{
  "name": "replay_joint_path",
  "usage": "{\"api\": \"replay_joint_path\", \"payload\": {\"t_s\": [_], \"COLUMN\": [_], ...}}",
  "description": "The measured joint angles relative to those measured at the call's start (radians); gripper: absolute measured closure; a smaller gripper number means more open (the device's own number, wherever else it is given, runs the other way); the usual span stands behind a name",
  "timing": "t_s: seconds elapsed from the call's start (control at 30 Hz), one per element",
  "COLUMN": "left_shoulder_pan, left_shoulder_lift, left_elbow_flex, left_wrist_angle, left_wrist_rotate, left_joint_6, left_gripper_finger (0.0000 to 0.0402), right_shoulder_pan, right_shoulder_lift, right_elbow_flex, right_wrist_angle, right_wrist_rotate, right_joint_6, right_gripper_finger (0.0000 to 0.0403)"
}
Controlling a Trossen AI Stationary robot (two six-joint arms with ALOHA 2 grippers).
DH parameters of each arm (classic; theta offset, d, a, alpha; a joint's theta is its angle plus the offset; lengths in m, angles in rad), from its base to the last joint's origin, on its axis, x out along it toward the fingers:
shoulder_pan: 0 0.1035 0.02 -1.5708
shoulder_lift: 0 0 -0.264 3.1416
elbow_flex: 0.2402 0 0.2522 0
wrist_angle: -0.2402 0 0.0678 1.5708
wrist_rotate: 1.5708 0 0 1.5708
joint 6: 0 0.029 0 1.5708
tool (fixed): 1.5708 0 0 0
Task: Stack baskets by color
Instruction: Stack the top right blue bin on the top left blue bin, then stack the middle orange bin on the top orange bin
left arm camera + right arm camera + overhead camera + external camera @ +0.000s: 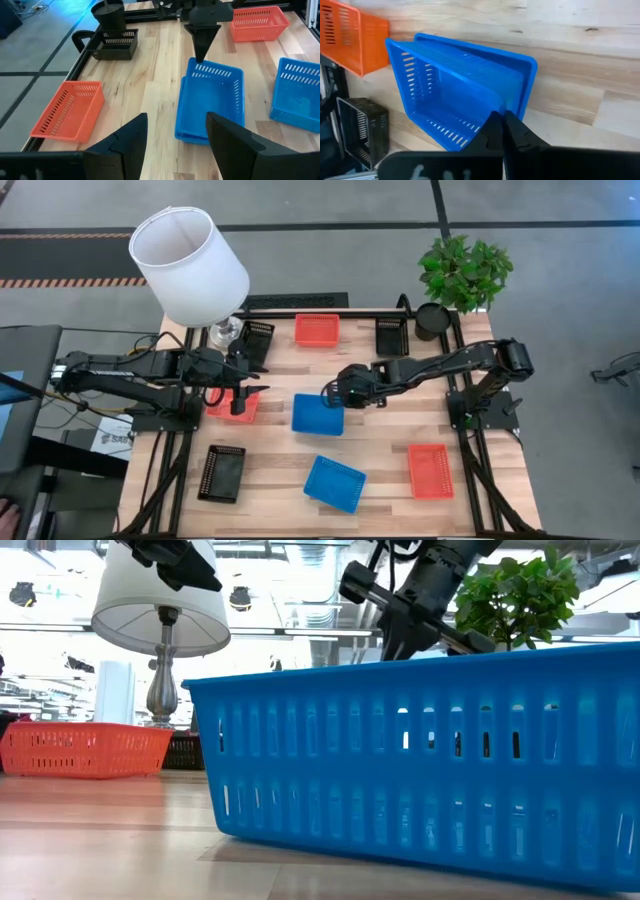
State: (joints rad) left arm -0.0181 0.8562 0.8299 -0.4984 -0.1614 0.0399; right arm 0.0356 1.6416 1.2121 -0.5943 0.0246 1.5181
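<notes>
Two blue baskets [212, 100] lie nested at the table's middle, the lower one flat on the wood. My right gripper [502, 122] is shut, its tips at the far-right rim of the upper one, slanting down. My left gripper [177, 137] hangs open above a red basket [228, 408] at the left. A third blue basket [335, 483] lies near the front edge. Further red baskets lie at the far middle [317, 329] and the front right [430, 470]. Black baskets lie at the front left [222, 473], far left [255, 340] and far right [391, 335]. My right gripper's shut fingertips [201, 55] come slanting down from above and from the table's right at the upper blue basket's rim [522, 75]. Whether they touch the rim I cannot tell. Only the lower basket of the nested pair lies flat on the table.
A white lampshade [190, 265] on its lamp stands at the far left corner. A round black pot [432, 320] and a green plant [465, 272] stand at the far right. Bare wood shows between the baskets at the middle right.
</notes>
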Motion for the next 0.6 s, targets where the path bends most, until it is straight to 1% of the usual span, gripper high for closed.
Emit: {"api": "replay_joint_path", "payload": {"t_s": [0.1, 0.17, 0.6], "left_shoulder_pan": [0.0, 0.0, 0.0], "left_shoulder_lift": [0.0, 0.0, 0.0], "left_elbow_flex": [0.0, 0.0, 0.0], "left_wrist_angle": [0.0, 0.0, -0.004], "left_wrist_rotate": [0.0, 0.0, -0.001], "left_joint_6": [0.0, 0.0, 0.002], "left_gripper_finger": [0.0212, 0.0212, 0.0212], "right_shoulder_pan": [-0.008, -0.013, -0.042], "right_shoulder_lift": [0.0, 0.0, 0.0], "right_elbow_flex": [-0.002, -0.002, -0.002], "right_wrist_angle": [-0.014, -0.012, -0.019], "right_wrist_rotate": [0.0, 0.0, 0.019], "right_joint_6": [-0.024, -0.031, -0.068], "right_gripper_finger": [0.0397, 0.0383, 0.0246]}}
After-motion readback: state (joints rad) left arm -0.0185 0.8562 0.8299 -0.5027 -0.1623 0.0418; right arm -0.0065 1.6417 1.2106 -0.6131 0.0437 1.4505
